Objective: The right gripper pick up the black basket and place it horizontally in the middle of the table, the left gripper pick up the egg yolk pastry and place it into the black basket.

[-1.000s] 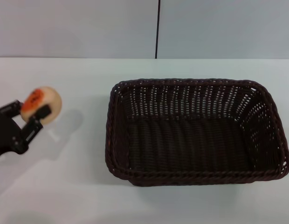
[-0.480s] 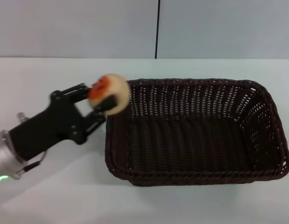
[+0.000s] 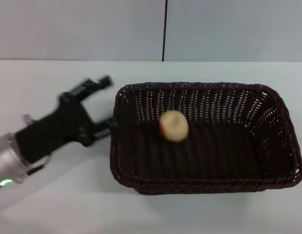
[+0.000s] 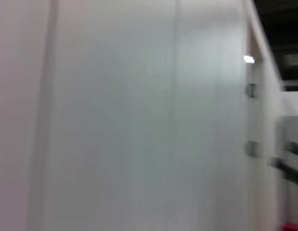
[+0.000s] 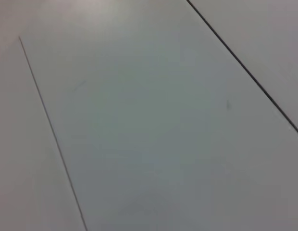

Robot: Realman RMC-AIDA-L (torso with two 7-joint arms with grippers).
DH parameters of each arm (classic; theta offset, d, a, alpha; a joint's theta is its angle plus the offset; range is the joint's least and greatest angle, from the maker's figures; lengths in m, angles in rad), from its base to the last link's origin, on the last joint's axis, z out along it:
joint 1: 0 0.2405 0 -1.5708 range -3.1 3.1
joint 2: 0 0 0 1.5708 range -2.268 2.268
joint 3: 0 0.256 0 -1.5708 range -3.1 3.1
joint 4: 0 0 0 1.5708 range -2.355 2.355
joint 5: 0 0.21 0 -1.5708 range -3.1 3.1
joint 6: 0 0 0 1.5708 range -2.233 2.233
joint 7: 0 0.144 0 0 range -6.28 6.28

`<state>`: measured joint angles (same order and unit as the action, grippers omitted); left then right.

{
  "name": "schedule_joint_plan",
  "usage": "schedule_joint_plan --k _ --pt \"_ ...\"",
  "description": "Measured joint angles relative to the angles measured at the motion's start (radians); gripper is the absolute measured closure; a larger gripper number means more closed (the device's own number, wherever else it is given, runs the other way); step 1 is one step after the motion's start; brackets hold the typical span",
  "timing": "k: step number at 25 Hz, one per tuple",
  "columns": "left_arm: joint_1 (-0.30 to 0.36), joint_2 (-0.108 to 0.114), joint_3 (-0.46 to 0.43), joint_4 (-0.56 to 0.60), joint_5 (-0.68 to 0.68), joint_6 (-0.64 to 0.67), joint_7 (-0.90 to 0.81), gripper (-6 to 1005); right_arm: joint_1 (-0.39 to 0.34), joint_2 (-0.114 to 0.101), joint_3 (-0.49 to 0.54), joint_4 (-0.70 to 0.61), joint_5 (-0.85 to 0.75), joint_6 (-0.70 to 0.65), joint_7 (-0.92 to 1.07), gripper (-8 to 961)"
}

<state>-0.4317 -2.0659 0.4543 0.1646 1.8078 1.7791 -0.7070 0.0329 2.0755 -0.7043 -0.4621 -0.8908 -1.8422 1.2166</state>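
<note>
The black basket (image 3: pixel 204 170) lies lengthwise across the middle-right of the white table (image 3: pixel 58 195). The egg yolk pastry (image 3: pixel 173 126) is inside the basket, toward its left half, blurred. My left gripper (image 3: pixel 108 102) is open and empty just outside the basket's left rim, its fingers spread wide, one finger (image 3: pixel 95 84) up and one near the rim. The right gripper is out of view. The wrist views show mostly pale wall panels.
A pale wall with a dark vertical seam (image 3: pixel 164 29) stands behind the table. Bare tabletop lies left of and in front of the basket.
My left gripper carried the pastry from the far left to the basket's left rim, then opened. The pastry has left the fingers and is now inside the basket.
</note>
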Motion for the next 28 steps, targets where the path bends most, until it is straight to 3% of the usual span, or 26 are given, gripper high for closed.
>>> schedule_joint_plan --k 4,5,6,7,11,18,28 --pt "0.088 0.003 -0.253 0.028 -0.039 -0.049 0.008 293 0.020 0.001 0.047 0.059 0.003 0.001 -0.099 210" --pt "0.088 0.003 -0.253 0.028 -0.039 -0.049 0.008 268 0.020 0.001 0.047 0.059 0.003 0.001 -0.099 210" --pt "0.121 0.003 -0.359 0.021 -0.048 -0.070 0.034 242 0.032 0.002 0.093 0.117 0.004 0.002 -0.150 210" --pt "0.121 0.003 -0.359 0.021 -0.048 -0.070 0.034 217 0.032 0.002 0.093 0.117 0.004 0.002 -0.150 210" --pt "0.179 0.001 -0.546 -0.017 -0.051 -0.097 0.151 172 0.082 0.002 0.227 0.329 0.004 0.013 -0.368 210" --pt "0.215 -0.001 -0.655 -0.085 -0.053 -0.128 0.247 172 0.145 0.001 0.279 0.393 0.002 0.008 -0.463 210" --pt "0.244 -0.002 -0.667 -0.126 -0.051 -0.184 0.298 172 0.179 0.003 0.287 0.394 0.005 0.095 -0.537 210"
